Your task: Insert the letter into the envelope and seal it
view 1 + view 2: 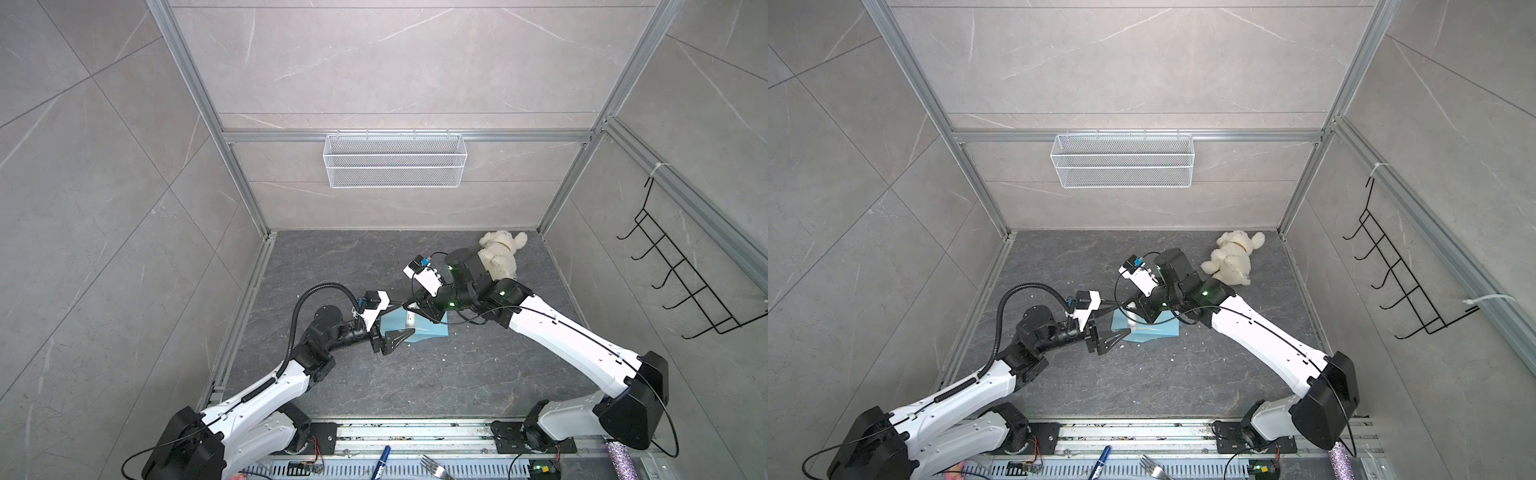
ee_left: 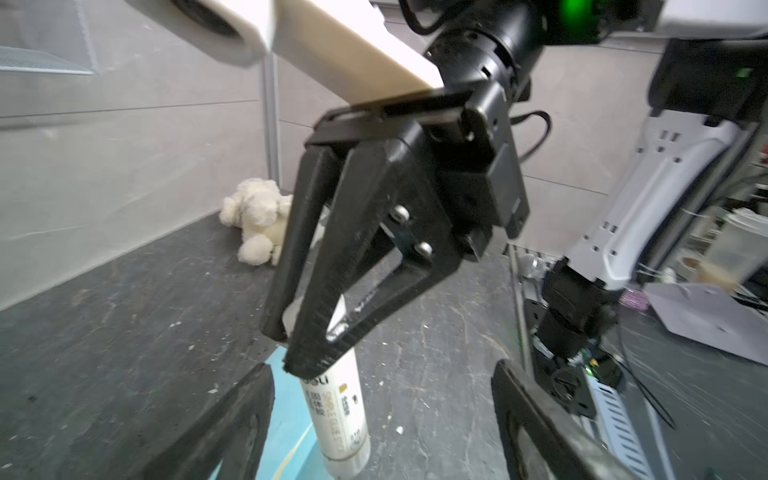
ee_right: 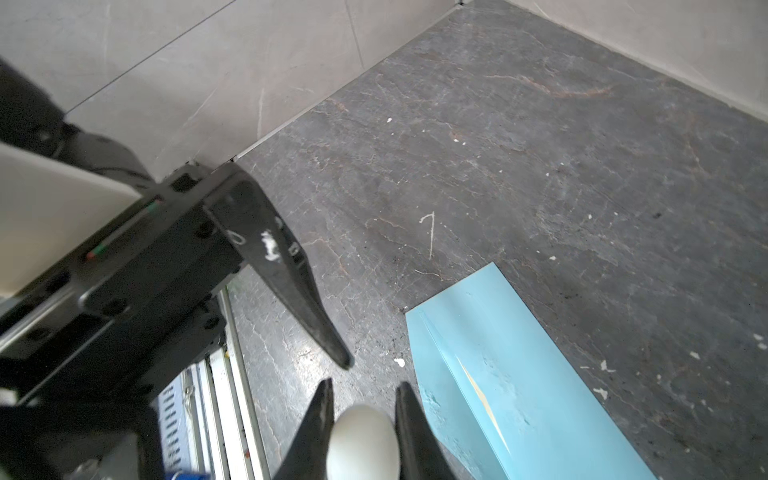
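The light blue envelope (image 1: 430,332) (image 1: 1158,330) lies flat mid-table. A thin tan sliver shows along its flap seam (image 3: 478,384); the letter is otherwise hidden. My right gripper (image 1: 412,311) (image 3: 365,384) is shut on a white glue stick (image 1: 410,320) (image 2: 338,411) (image 3: 362,440). It grips the stick's upper end, and the stick hangs tilted over the envelope's left end (image 2: 286,419). In the left wrist view the right gripper (image 2: 297,353) clamps the stick from above. My left gripper (image 1: 407,318) (image 2: 381,365) is open, with one finger on each side of the stick and neither touching it.
A white plush toy (image 1: 500,253) lies at the back right, close behind the right arm. A wire basket (image 1: 395,160) hangs on the back wall and a black wire rack (image 1: 681,282) on the right wall. A blue marker (image 1: 383,457) and a fork (image 1: 432,465) lie on the front rail.
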`<action>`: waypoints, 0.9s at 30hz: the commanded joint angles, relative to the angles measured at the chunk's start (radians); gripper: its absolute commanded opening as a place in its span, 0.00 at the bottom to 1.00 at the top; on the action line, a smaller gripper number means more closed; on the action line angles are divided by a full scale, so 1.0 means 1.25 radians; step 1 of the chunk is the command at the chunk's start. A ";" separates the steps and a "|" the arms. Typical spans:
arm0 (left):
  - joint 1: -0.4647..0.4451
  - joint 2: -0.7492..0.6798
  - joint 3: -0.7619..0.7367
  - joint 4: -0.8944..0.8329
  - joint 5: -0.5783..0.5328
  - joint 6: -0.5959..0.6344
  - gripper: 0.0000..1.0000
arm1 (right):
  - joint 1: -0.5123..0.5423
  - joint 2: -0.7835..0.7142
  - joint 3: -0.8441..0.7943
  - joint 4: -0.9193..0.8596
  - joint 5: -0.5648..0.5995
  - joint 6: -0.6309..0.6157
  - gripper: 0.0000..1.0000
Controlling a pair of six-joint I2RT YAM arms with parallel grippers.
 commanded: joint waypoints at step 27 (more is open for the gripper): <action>0.023 0.085 0.037 0.076 0.192 -0.093 0.60 | 0.016 -0.034 0.019 -0.033 -0.200 -0.078 0.01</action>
